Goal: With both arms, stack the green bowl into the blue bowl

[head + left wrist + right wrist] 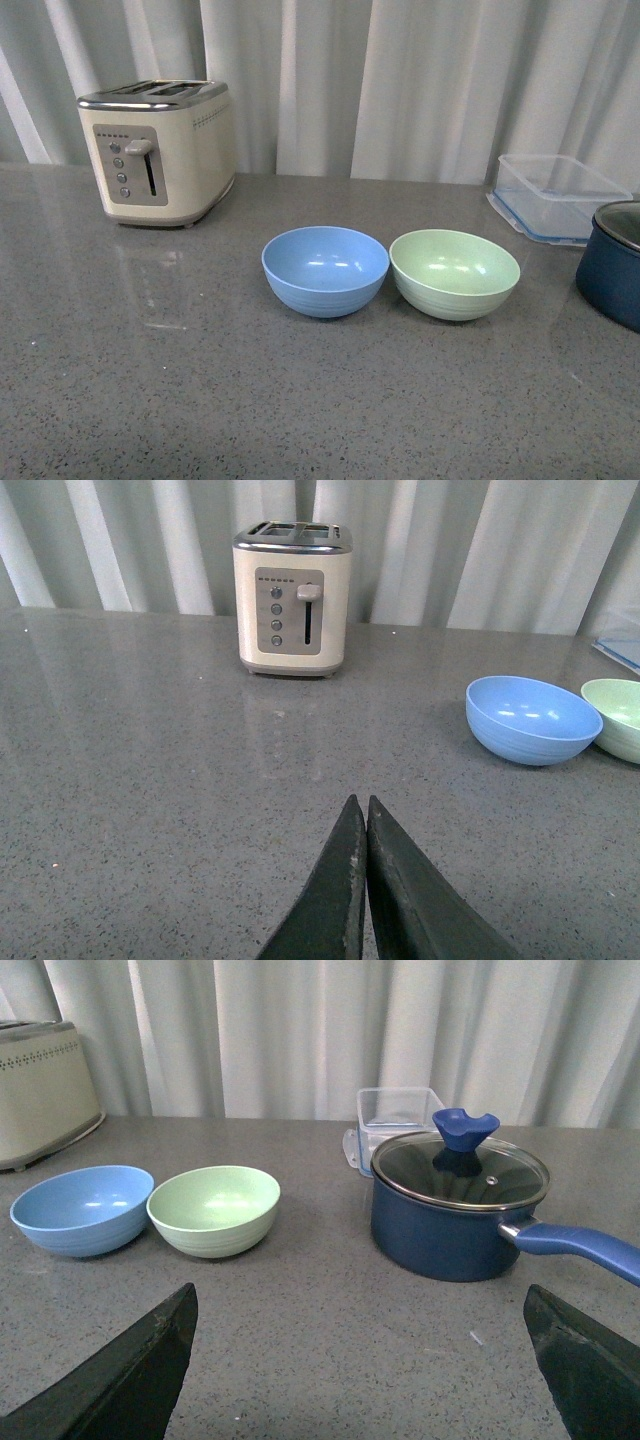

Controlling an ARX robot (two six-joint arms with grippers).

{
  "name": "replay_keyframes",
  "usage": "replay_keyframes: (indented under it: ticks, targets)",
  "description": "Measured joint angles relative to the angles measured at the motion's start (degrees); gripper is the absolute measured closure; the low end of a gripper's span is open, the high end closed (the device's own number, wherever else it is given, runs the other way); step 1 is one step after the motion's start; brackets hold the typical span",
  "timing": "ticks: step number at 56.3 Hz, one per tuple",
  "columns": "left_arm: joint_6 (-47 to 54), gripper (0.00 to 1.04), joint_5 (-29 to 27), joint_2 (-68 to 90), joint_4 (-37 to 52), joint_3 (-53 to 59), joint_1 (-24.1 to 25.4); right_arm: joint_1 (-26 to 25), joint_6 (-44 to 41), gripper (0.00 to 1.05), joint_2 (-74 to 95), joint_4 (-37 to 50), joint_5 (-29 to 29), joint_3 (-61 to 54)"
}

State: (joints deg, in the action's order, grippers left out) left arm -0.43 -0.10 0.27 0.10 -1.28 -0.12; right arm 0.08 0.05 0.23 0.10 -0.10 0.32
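Note:
The blue bowl [325, 270] and the green bowl [455, 273] stand upright side by side on the grey counter, nearly touching, both empty. Neither arm shows in the front view. In the left wrist view my left gripper [360, 802] is shut, its two black fingers pressed together over bare counter, well short of the blue bowl [533, 718] and the green bowl [615, 718]. In the right wrist view my right gripper [360, 1305] is open wide with nothing between its fingers, hovering apart from the green bowl [214, 1209] and the blue bowl [82, 1208].
A cream toaster [160, 150] stands at the back left. A clear blue-rimmed container [558, 196] and a dark navy lidded pot [458, 1208] with a long handle sit right of the green bowl. White curtains hang behind the counter [200, 400].

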Motion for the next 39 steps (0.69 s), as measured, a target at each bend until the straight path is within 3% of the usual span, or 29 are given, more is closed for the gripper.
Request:
replay_keyframes:
  ticks: [9,30,37,39]
  targets:
    - [0.0,0.97,0.0,0.0,0.0,0.0,0.0,0.0,0.0,0.1,0.0,0.0,0.0,0.0]
    - [0.0,0.35,0.0,0.0,-0.1,0.0,0.0,0.0,0.0,0.1,0.0,0.0,0.0,0.0]
    - [0.0,0.06,0.0,0.0,-0.1,0.0,0.0,0.0,0.0,0.1,0.0,0.0,0.0,0.0]
    - [0.1,0.05,0.0,0.0,-0.1,0.0,0.0,0.0,0.0,0.1,0.0,0.0,0.0,0.0]
